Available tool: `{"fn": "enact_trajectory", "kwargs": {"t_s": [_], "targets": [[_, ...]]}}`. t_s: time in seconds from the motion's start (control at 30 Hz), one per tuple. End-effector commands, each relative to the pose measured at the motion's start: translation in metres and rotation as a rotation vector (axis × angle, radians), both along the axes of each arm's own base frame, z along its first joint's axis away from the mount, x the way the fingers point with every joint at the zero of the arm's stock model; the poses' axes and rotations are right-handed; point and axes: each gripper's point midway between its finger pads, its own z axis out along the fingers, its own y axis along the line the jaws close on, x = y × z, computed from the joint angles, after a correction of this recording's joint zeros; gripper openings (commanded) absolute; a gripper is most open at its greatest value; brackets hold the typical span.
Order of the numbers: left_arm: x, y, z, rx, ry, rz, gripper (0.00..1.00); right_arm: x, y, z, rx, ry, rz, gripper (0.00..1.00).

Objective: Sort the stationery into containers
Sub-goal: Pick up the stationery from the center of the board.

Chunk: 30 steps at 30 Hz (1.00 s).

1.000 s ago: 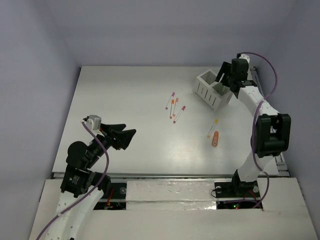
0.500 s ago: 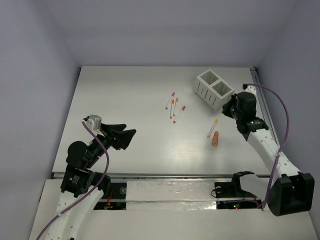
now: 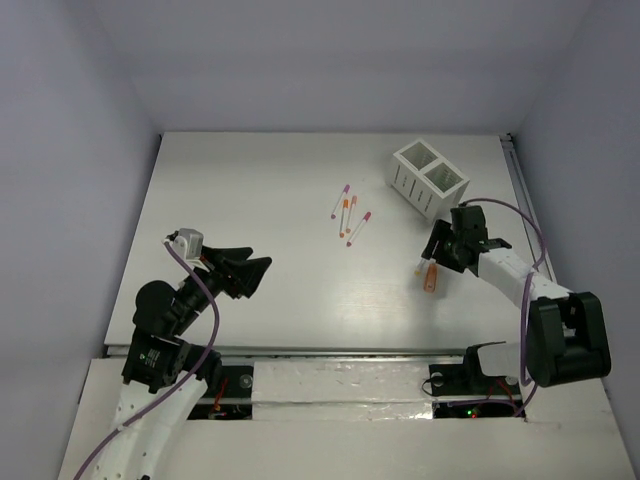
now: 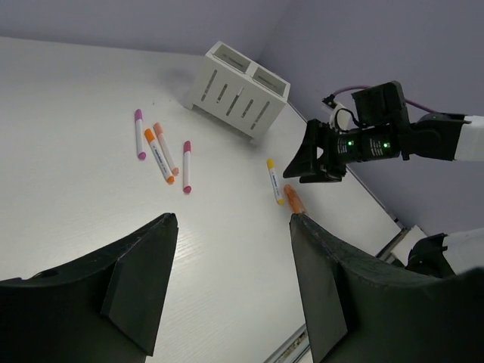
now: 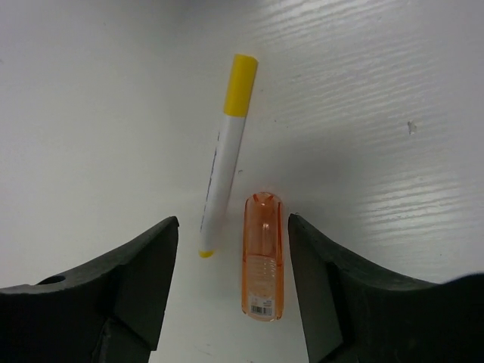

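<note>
The white two-compartment container (image 3: 430, 178) (image 4: 238, 94) stands at the back right. Several white pens with purple (image 3: 340, 200) (image 4: 139, 134), orange (image 3: 346, 215) (image 4: 159, 155) and pink (image 3: 359, 228) (image 4: 186, 166) caps lie left of it. My right gripper (image 3: 433, 258) (image 5: 231, 223) is open and low over the table. The short orange piece (image 5: 262, 255) (image 3: 431, 280) and the lower end of the yellow-capped pen (image 5: 225, 155) (image 3: 424, 262) lie between its fingers, untouched. My left gripper (image 3: 250, 275) (image 4: 232, 223) hangs open and empty at the near left.
A metal rail (image 3: 522, 190) runs along the table's right edge, close behind the right arm. The near table edge (image 3: 340, 350) lies just ahead of both arm bases. Purple walls enclose the table at the back and sides.
My right arm has swung from above the container down and toward the near side, to the yellow-capped pen and the orange piece. The left arm has stayed in place.
</note>
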Motion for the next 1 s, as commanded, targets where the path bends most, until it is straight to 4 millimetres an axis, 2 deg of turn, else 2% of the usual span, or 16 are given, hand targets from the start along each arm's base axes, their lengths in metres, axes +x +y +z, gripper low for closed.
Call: {"fn": "enact_trajectory", "kwargs": {"t_s": [0.0,0.1,0.3,0.5,0.7,0.87,0.97], "targets": [[-0.001,0.0,0.02,-0.018,-0.074,-0.006,0.58,0.012,0.009,0.007,0.032,-0.027,0.029,0.65],[0.0,0.001,0.019,-0.015,-0.071,0.003,0.59,0.008,0.007,-0.003,0.024,0.026,0.016,0.6],[-0.003,0.002,0.022,-0.019,-0.082,0.005,0.59,0.0,0.001,-0.006,0.001,0.061,-0.01,0.56],[-0.005,0.003,0.024,-0.024,-0.092,0.006,0.6,-0.01,0.002,-0.015,-0.011,0.118,0.001,0.46],[-0.007,0.004,0.026,-0.029,-0.104,0.006,0.6,-0.012,0.002,-0.022,-0.017,0.158,0.009,0.43],[-0.01,0.004,0.028,-0.031,-0.115,0.006,0.6,-0.011,0.004,-0.038,-0.016,0.228,0.008,0.43],[-0.011,0.004,0.029,-0.034,-0.12,0.004,0.6,-0.008,0.003,-0.039,-0.022,0.236,-0.002,0.29]]}}
